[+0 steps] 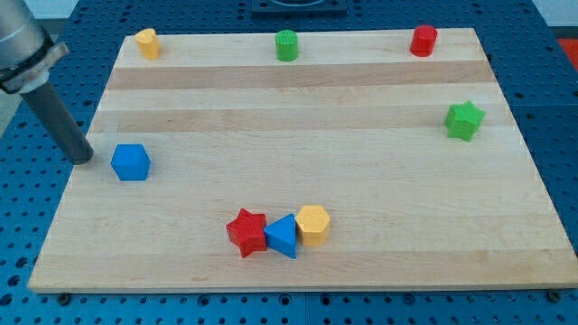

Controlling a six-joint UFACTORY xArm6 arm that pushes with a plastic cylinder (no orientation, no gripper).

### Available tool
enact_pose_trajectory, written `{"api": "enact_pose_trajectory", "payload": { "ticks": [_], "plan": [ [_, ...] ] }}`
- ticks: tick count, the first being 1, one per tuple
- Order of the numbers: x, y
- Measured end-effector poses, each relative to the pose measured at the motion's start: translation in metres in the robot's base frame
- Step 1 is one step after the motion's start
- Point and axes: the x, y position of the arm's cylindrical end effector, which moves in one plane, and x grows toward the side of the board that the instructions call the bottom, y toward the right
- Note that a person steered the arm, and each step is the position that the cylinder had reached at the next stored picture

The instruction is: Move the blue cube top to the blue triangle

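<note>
From here I judge the job barely begun. The blue cube (131,162) sits near the board's left edge, about mid-height in the view, well apart from the blue triangle (282,236), which lies near the view's bottom centre, wedged between a red star (246,231) on its left and a yellow hexagon-like block (312,224) on its right, both touching it as far as I can tell. My tip (83,158) stands just to the view's left of the cube, near it but with a small gap showing, so I see no contact. There is no pincer on this rig, only the rod, so there is nothing to report as apart or clamped. What is left is nearly everything: the cube has to travel toward the view's right and come to rest just above the triangle. From the left side a push should carry it rightward. The other 4 blocks, a yellow one (146,42), a green cylinder (286,44), a red cylinder (423,40) and a green star (464,120), lie well clear of that path.
</note>
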Motion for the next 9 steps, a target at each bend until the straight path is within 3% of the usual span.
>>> {"api": "enact_pose_trajectory", "payload": {
  "ticks": [4,9],
  "plan": [
    [0.022,0.071],
    [0.043,0.209]
  ]
}}
